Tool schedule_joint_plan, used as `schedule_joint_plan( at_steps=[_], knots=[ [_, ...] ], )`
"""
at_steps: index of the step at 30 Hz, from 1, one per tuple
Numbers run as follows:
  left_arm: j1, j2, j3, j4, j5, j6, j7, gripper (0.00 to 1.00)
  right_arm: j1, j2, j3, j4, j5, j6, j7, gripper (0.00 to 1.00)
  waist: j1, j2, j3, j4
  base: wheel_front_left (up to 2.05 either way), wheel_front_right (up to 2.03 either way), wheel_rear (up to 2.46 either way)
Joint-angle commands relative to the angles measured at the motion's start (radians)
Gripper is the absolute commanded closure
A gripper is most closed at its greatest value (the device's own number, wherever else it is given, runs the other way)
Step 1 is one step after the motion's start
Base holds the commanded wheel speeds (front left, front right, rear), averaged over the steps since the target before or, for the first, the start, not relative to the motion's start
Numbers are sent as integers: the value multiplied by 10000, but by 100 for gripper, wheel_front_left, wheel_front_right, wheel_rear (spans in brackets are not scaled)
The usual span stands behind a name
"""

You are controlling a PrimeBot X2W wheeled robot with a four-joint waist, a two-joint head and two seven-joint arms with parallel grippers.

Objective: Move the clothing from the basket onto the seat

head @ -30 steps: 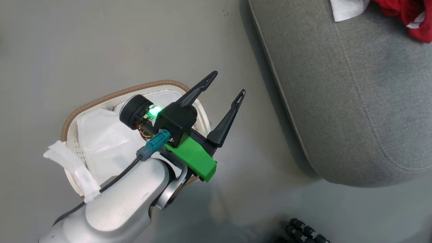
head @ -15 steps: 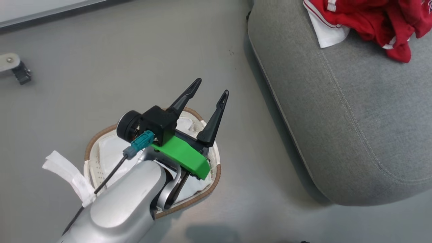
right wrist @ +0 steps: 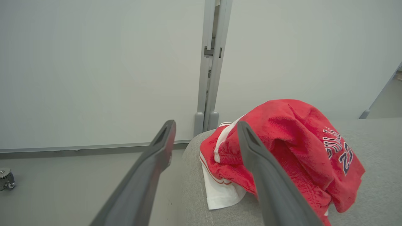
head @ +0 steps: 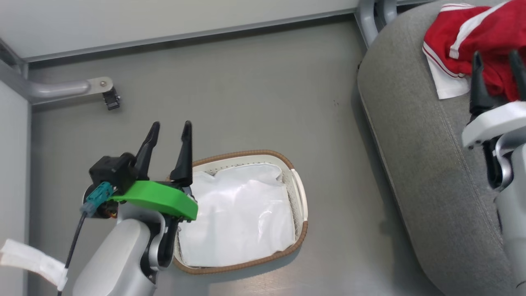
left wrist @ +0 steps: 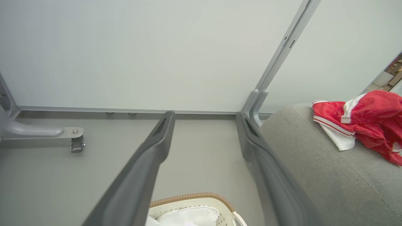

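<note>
The red clothing [head: 472, 49] with white stripes lies bunched on the far end of the grey seat [head: 435, 172]; it also shows as clothing [left wrist: 367, 121] on the seat [left wrist: 317, 166] and as clothing [right wrist: 292, 150] on the seat [right wrist: 377, 194]. The cream basket [head: 298, 193] with its brown rim stands on the floor left of the seat, holding just its white liner [head: 242, 218]; its far rim shows as the basket [left wrist: 194, 197]. My left gripper [head: 170, 129] hangs open over the basket's left end, empty. My right gripper [head: 495, 59] stands open above the seat beside the clothing, holding nothing.
A white panel wall [head: 164, 20] with a grey frame post [head: 370, 16] closes off the far side. A grey bracket foot with a caster [head: 107, 95] reaches onto the floor at the far left. A strip of white tape [head: 28, 259] hangs from my left arm's cable.
The head camera has swung up and left, bringing the wall into sight. My left gripper now sits at the basket's left end. My right gripper has come into view over the seat.
</note>
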Motion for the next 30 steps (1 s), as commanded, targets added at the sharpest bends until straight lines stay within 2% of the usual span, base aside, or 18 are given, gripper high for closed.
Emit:
schedule_joint_plan(
  at_steps=[1, 6, 12, 15, 21, 30],
  knots=[
    [430, -61, 334, -39, 239, 11, -1, 0, 459, 275, -130, -171, -196, -11, -71, 0, 1, 0, -763, 758, 0, 0, 0],
    [1689, -230, 1513, -75, 917, -67, 0, 0, 1864, 1356, -364, -1003, -859, -11, -117, 0, 1, 0, -1210, 1041, 0, 0, 0],
    [2985, -629, 2229, -65, 1486, -257, -1, 0, 3659, 2291, -489, -2459, -1315, -12, -128, 0, 1, 0, -1616, 1244, 0, 0, 0],
    [3492, -808, 2543, -166, 1717, -238, -2, 0, 4468, 2431, -258, -2959, -1183, -11, -130, 0, 1, 0, -1703, 1263, 0, 0, 0],
    [4371, -1146, 3358, -547, 2180, -205, -1, 0, 5660, 2444, 708, -3596, -200, -11, -130, 0, 1, 0, -1871, 1176, 0, 0, 0],
    [5095, -1437, 3970, -1012, 2857, -313, -2, 0, 6179, 2450, 893, -3881, -104, -11, -131, 0, 1, 0, -2052, 1047, 0, 0, 0]
  ],
)
